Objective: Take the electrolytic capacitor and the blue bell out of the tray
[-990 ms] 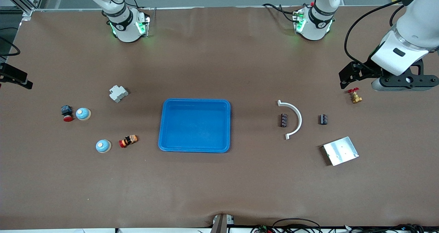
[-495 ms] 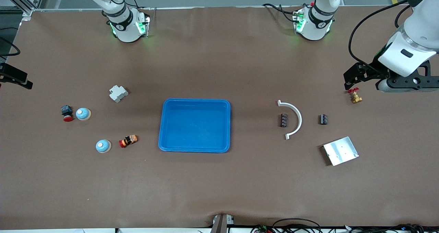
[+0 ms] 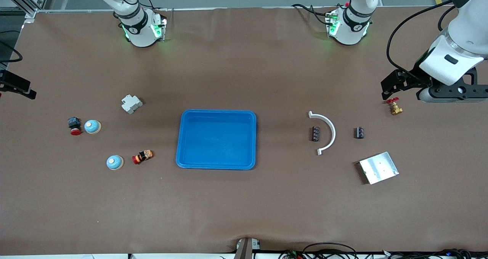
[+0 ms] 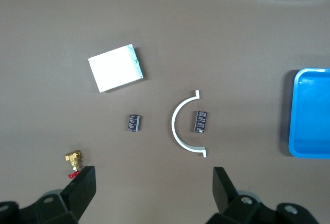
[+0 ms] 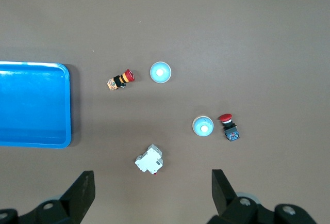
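Two black capacitors lie toward the left arm's end: one (image 3: 315, 133) (image 4: 199, 121) inside a white arc, the other (image 3: 359, 132) (image 4: 134, 122) beside the arc. Two pale blue bells stand toward the right arm's end, one (image 3: 92, 126) (image 5: 203, 126) farther from the front camera, one (image 3: 114, 162) (image 5: 160, 72) nearer. A blue tray (image 3: 216, 112) sits mid-table, nothing in it. My left gripper (image 4: 154, 195) hangs high and open over bare table near a brass valve. My right gripper (image 5: 149, 195) hangs high and open over the table by a white breaker. Neither holds anything.
A white arc (image 3: 331, 131), a metal plate (image 3: 378, 167) and a brass valve (image 3: 395, 107) lie around the capacitors. A white breaker (image 3: 131, 103) and two red push-buttons (image 3: 74, 126) (image 3: 142, 156) lie among the bells.
The left hand has drifted a little toward its own end of the table, then held still. Nothing on the table has moved.
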Tool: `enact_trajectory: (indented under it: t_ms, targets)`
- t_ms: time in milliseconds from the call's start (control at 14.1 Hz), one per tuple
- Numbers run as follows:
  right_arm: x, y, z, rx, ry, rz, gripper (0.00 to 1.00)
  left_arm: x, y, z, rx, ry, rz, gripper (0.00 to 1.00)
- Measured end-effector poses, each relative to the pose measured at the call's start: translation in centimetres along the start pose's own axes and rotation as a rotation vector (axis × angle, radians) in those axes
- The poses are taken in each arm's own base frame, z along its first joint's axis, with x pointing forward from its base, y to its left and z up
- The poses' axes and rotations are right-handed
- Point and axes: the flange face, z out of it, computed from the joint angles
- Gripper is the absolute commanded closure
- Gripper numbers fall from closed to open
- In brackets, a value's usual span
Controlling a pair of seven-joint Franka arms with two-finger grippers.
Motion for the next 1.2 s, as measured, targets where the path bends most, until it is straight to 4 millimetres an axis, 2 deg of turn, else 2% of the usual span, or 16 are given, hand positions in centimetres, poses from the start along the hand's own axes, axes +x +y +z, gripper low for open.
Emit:
enact_trajectory:
  t_ms: [707,1202]
  targets:
    - [-0.2,1.1,0.0,-0.001,-0.002,0.016,0.0,0.4,0.0,0.7,-0.003,-0.004,-0.001,0.0]
    - [-0.1,0.8,0.0,0.001,-0.002,0.01,0.0,0.6,-0.1,1.1,-0.003,-0.007,-0.003,0.0]
